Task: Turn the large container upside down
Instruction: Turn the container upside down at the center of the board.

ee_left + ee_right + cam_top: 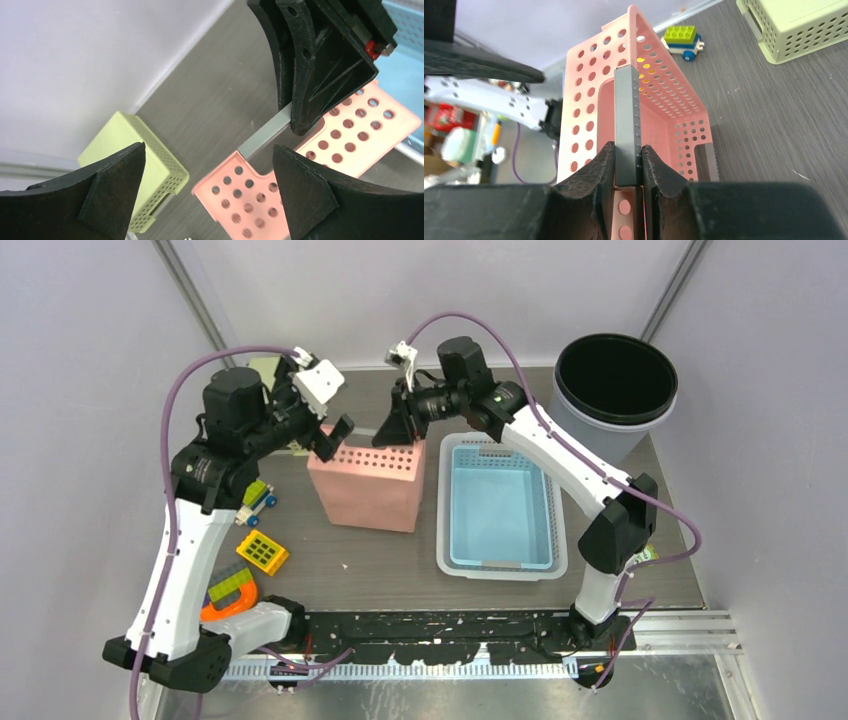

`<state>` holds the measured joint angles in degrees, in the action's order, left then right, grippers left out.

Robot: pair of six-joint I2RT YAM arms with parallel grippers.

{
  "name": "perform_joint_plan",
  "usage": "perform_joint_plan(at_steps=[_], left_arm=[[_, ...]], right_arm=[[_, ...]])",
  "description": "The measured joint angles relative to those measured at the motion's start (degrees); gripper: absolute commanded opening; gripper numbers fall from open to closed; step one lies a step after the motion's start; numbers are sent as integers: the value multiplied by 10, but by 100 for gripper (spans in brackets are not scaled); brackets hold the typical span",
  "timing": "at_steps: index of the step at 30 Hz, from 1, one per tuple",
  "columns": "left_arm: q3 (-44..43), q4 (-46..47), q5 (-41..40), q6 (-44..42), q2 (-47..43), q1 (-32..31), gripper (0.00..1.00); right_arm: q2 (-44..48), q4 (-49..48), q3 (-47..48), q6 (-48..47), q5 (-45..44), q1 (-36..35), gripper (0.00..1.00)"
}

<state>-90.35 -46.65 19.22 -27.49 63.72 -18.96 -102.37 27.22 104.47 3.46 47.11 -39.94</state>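
Note:
The large pink perforated container [365, 485] stands tipped up on one side in the middle of the table. My right gripper [395, 430] is shut on the grey handle strip [626, 115] at its upper rim, fingers either side [626, 147]. The container's inside shows in the right wrist view [674, 115]. My left gripper [335, 440] is open and empty just above the container's upper left corner [240, 195]. Its fingertips are spread wide [208, 147] and touch nothing. The right gripper's fingers [320, 70] show in the left wrist view.
A light blue basket [500, 505] lies right of the pink one. A black bin [614, 380] stands at the back right. A green basket [135, 170] sits at the back left. A toy car [256, 502], a yellow block [262, 553] and a green-orange toy [230, 592] lie at the left.

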Motion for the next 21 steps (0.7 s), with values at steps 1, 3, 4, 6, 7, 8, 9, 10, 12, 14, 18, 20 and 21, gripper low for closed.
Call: perform_joint_plan(at_steps=[1, 3, 4, 6, 7, 8, 9, 10, 12, 14, 18, 20, 21], left_arm=[[-7, 9, -15, 8, -2, 1, 100], [-12, 23, -45, 22, -8, 3, 100], [-12, 27, -57, 26, -12, 3, 100], [-10, 35, -83, 31, -20, 4, 100], [-5, 39, -93, 32, -24, 4, 100], [2, 42, -105, 31, -30, 4, 100], [10, 44, -112, 31, -34, 5, 100], [21, 47, -121, 31, -39, 5, 100], [43, 47, -137, 30, -48, 6, 100], [64, 47, -153, 29, -53, 6, 100], [96, 47, -177, 25, -60, 6, 100], [111, 48, -189, 17, -67, 6, 100], [119, 48, -193, 15, -71, 6, 100]], right_arm=[[-6, -26, 0, 33, 9, 7, 1], [-19, -74, 0, 94, 20, 17, 1], [-24, -93, 0, 118, 23, 21, 1], [-38, -139, 0, 179, 29, 31, 1], [-46, -163, 0, 210, 31, 37, 1], [-53, -181, 0, 235, 31, 41, 1], [-62, -202, 0, 266, 32, 47, 1], [-70, -219, 0, 292, 32, 52, 1], [-85, -243, 0, 334, 33, 61, 1], [-102, -255, 0, 367, 32, 67, 1], [-125, -234, 0, 391, 13, 77, 1], [-135, -215, 0, 394, -2, 83, 1], [-140, -210, 1, 395, -7, 86, 1]])
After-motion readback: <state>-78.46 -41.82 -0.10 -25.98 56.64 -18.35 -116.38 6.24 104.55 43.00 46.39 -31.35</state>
